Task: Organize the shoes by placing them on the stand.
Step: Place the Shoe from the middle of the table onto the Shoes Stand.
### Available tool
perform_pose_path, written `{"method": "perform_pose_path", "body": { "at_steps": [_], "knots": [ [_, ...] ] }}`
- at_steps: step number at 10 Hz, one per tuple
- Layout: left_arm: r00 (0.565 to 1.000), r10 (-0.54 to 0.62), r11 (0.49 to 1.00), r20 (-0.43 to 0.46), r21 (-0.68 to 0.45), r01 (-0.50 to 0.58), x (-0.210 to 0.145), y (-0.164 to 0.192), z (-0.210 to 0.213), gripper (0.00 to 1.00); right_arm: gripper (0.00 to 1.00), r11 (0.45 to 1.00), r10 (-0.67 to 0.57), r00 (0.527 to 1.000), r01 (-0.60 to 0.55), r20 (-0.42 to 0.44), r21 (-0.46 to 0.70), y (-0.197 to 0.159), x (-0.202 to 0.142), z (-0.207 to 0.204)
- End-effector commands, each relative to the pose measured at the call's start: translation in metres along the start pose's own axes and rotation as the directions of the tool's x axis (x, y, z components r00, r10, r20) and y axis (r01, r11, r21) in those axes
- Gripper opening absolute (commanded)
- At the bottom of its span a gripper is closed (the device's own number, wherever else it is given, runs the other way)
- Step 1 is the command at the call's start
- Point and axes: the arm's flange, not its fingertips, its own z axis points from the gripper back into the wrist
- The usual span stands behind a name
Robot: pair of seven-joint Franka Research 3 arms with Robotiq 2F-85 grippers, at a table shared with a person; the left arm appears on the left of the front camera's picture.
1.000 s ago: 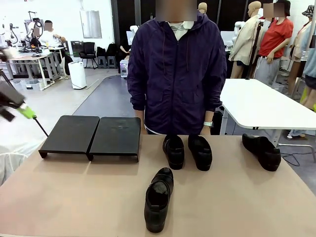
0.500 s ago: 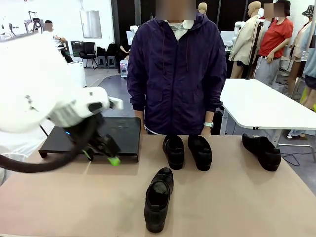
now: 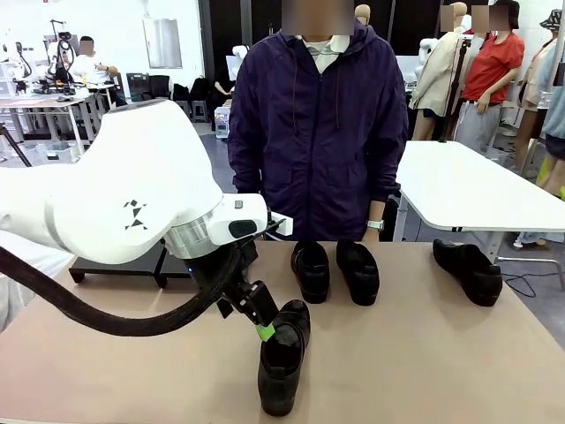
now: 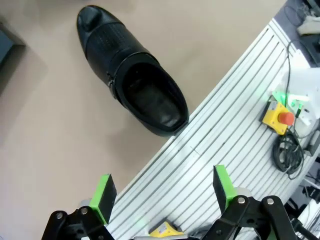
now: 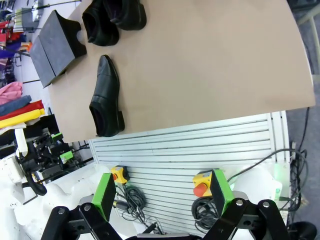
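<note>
The tan surface (image 3: 459,371) carries everything. The left arm (image 3: 132,212) reaches across its middle and hides most of the stand (image 5: 56,46), which sits at the far left corner with no shoe on it. Of the four shoes, the lone shoe (image 3: 282,367) lies toward the near edge, toe pointing away from the robot. A pair (image 3: 311,269) stands at the far edge before the person, and the fourth shoe (image 3: 468,269) is near the far right corner. The left jaws hang open well above the lone shoe, probably lining up a grip on its collar. The right jaws, open and empty, wait high off the near edge.
</note>
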Motion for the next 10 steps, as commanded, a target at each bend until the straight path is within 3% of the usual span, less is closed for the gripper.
{"method": "perform_pose_path", "body": {
  "at_steps": [1, 2, 3, 5, 6, 10],
  "knots": [
    [0.999, 0.036, 0.999, 0.021, 0.028, -0.036, -0.01, 0.007, 0.009, 1.0, 1.0, 1.0, 0.013, 1.0, -0.013, -0.001, 0.024, 0.002, 0.0, 0.001],
    [1.0, 0.0, 1.0, 0.0, 0.0, 0.0, 0.0, 0.0, 0.0, 1.0, 1.0, 1.0, 0.013, 1.0, -0.013, -0.001, 0.024, 0.002, 0.0, 0.001],
    [0.987, 0.16, 0.977, -0.001, 0.144, -0.158, 0.018, -0.013, -0.025, 1.0, 1.0, 1.0, 0.013, 1.0, -0.013, -0.001, 0.024, 0.002, 0.0, 0.001],
    [0.965, 0.26, 0.943, -0.02, 0.221, -0.25, 0.045, -0.019, -0.056, 1.0, 1.0, 1.0, 0.013, 1.0, -0.013, -0.001, 0.024, 0.002, 0.0, 0.001],
    [0.958, 0.283, 0.94, -0.052, 0.212, -0.266, 0.052, -0.027, -0.074, 1.0, 1.0, 1.0, 0.013, 1.0, -0.013, -0.001, 0.024, 0.002, 0.0, 0.001],
    [0.941, 0.338, 0.926, -0.02, 0.187, -0.329, 0.063, -0.032, -0.119, 1.0, 1.0, 1.0, 0.013, 1.0, -0.013, -0.001, 0.024, 0.002, 0.0, 0.001]
  ]
}}
